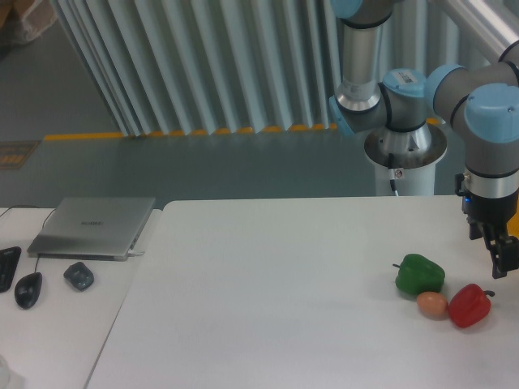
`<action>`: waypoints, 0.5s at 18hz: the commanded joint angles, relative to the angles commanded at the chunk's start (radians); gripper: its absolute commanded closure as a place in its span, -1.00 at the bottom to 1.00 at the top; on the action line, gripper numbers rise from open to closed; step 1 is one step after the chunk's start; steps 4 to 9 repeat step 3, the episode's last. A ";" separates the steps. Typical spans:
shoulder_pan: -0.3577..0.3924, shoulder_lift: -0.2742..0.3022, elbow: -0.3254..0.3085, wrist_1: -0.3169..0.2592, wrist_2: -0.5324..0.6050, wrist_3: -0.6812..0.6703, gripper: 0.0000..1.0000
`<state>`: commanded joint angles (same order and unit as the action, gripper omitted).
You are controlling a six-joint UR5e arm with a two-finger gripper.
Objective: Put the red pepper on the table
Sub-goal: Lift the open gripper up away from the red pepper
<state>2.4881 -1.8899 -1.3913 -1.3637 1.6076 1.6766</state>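
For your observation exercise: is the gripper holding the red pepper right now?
No. The red pepper lies on the table beside the egg-shaped object, with the gripper apart from it.

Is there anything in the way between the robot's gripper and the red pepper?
Nothing visible. The gripper hangs well above and right of the red pepper, with only open air between them. The small orange-brown object and green pepper sit on the pepper's far side.

We see a glossy red pepper (469,305), a green pepper (420,274), an orange-brown egg (432,304), a white desk (268,292), and a silver laptop (93,226).
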 joint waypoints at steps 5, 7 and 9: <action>0.000 0.000 -0.003 0.000 0.000 0.000 -1.00; 0.000 0.000 -0.003 0.000 0.000 0.000 -1.00; 0.000 0.000 -0.003 0.000 0.000 0.000 -1.00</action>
